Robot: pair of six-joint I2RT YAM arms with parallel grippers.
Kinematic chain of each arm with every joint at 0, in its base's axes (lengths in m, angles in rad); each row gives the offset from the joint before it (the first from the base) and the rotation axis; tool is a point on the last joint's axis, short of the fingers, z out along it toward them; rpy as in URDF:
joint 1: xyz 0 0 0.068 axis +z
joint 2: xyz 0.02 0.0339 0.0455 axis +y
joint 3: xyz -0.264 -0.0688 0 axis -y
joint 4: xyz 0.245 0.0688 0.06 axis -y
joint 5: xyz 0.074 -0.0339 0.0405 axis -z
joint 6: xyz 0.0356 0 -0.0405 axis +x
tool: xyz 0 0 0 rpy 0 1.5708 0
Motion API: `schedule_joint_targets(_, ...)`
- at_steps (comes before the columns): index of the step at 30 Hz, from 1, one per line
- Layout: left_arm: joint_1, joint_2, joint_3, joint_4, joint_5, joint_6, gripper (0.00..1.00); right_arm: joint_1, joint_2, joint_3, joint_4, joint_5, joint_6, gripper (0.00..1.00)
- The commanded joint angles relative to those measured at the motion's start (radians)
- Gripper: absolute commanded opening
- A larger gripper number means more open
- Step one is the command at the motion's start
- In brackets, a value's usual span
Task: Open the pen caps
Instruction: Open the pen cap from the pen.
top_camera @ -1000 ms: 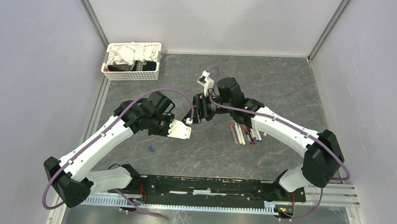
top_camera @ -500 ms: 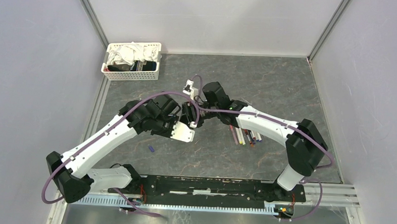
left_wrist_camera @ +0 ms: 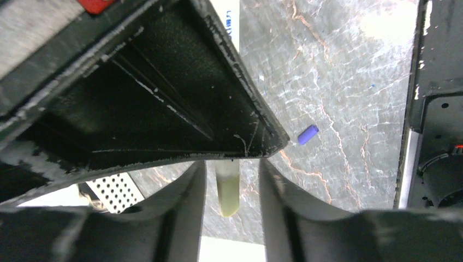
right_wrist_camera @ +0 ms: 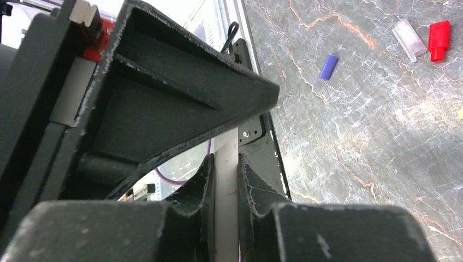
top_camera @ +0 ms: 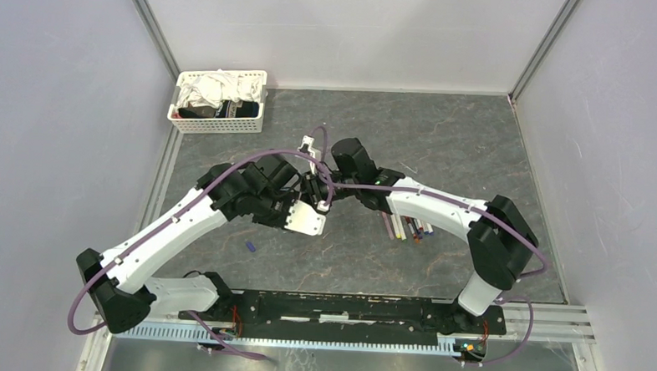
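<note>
My right pincer (right_wrist_camera: 225, 164) clamps the light, slick pen (right_wrist_camera: 226, 142); left pincer (left_wrist_camera: 232, 169), apart, should pinch its yellowish cap (left_wrist_camera: 227, 196) at 6 o'clock.

The left gripper (left_wrist_camera: 229, 180) and the right gripper (right_wrist_camera: 224, 164) meet over the middle of the table (top_camera: 477, 150), a pen (right_wrist_camera: 226, 144) between them, blocking that spot. More pens (top_camera: 408, 229) lie under the right arm (top_camera: 441, 209). The far right side is open.
</note>
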Motion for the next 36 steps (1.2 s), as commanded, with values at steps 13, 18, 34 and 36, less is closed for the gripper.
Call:
schedule_joint_targets(13, -0.017, 0.016, 0.06, -0.042, 0.316, -0.174, 0.71, -0.057, -0.154, -0.156, 0.048, -0.054, -0.164, 0.0)
schedule_joint_targets(18, -0.016, 0.037, 0.074, -0.058, 0.363, -0.188, 0.54, -0.059, -0.159, -0.156, 0.048, -0.053, -0.165, 0.0)
schedule_joint_targets(34, -0.015, 0.063, 0.074, -0.086, 0.381, -0.183, 0.61, -0.075, -0.19, -0.166, 0.007, -0.054, -0.205, 0.0)
schedule_joint_targets(36, -0.015, 0.067, 0.073, -0.081, 0.397, -0.183, 0.62, -0.075, -0.187, -0.159, 0.013, -0.06, -0.204, 0.0)
